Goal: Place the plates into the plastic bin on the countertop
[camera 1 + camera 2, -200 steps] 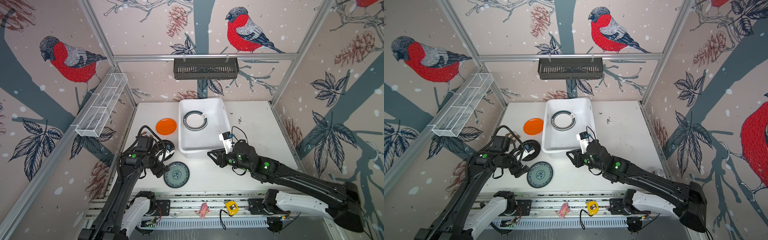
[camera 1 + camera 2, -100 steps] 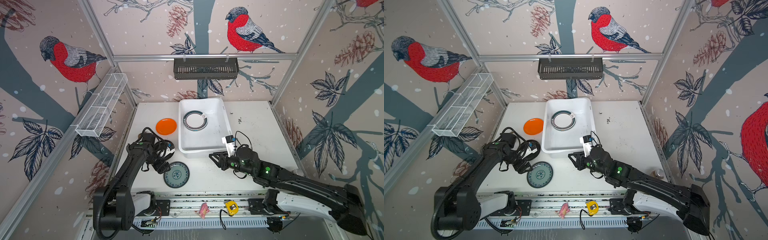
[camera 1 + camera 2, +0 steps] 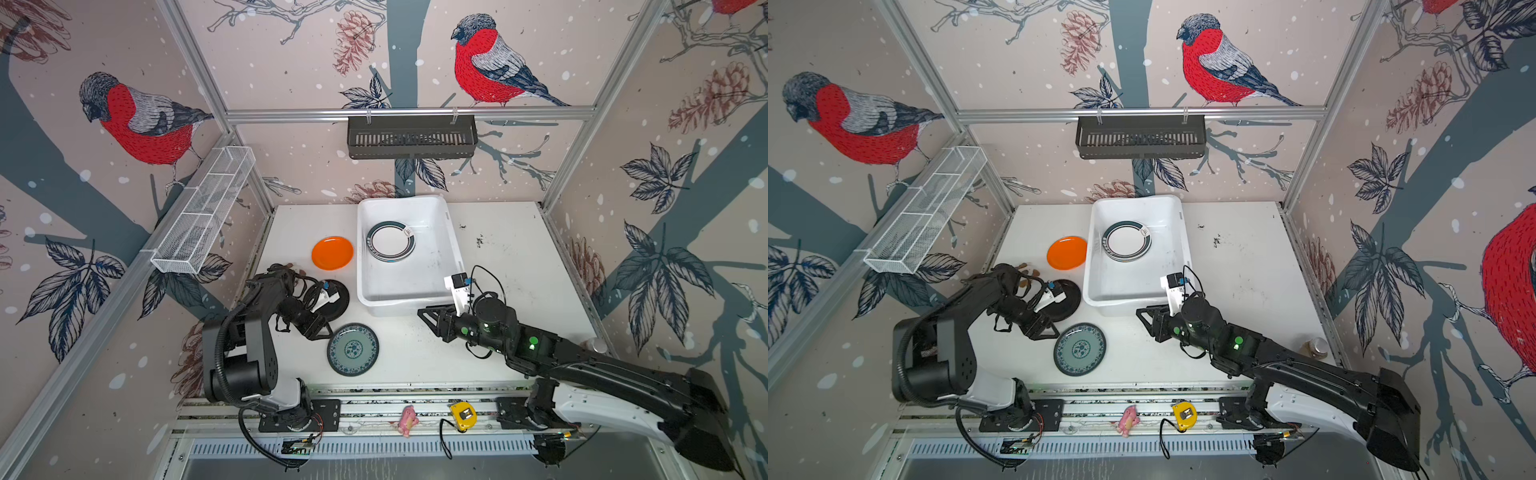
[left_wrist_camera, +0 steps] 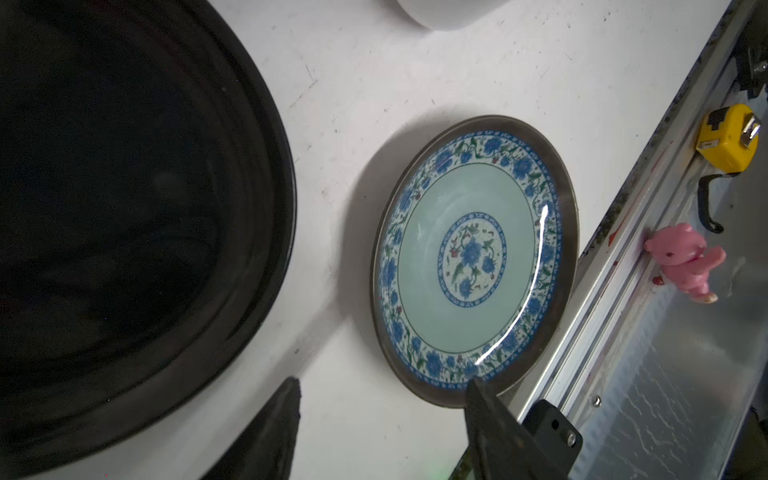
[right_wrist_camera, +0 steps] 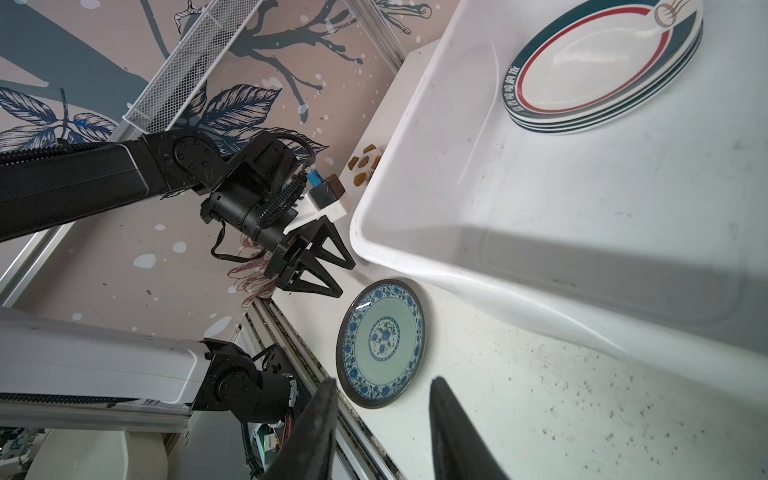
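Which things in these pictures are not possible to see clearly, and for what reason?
- Black plate: in both top views the left arm covers part of it; the left wrist view's edge cuts it off.
- White plates in the plastic bin: stacked, so a top view gives no count.
- Brown bits beside the bin: too small to identify in the right wrist view.

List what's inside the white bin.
A stack of white dark-banded plates sits in the plastic bin. Only the top plate shows its face; those beneath show edges only.
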Controlling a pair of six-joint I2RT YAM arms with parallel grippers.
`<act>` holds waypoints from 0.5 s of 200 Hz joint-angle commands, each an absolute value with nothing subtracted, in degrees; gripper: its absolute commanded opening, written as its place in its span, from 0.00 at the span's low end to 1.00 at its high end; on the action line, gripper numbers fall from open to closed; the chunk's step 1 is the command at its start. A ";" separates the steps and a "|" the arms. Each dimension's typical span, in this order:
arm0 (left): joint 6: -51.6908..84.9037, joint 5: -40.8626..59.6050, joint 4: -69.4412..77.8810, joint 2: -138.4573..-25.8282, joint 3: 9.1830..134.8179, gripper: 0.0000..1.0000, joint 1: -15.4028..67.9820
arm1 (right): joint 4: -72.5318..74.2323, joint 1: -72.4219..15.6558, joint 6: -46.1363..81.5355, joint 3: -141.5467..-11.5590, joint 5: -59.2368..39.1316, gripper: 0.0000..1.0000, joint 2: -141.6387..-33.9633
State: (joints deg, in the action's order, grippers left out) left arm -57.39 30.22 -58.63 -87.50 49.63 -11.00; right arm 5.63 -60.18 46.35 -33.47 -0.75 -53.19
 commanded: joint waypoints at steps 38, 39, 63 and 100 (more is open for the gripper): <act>-63.85 33.01 -61.43 -88.80 49.51 0.63 -11.32 | 6.87 -60.39 48.58 -31.73 1.43 0.39 -48.89; -63.87 32.99 -61.43 -88.83 49.49 0.63 -11.33 | 6.86 -60.43 48.59 -31.73 1.42 0.39 -48.79; -65.02 32.49 -61.09 -89.71 48.66 0.62 -11.25 | 5.47 -60.44 48.62 -31.98 2.23 0.39 -47.49; -65.74 32.30 -60.43 -90.67 48.29 0.62 -11.16 | 5.14 -60.51 48.42 -32.17 2.63 0.39 -47.94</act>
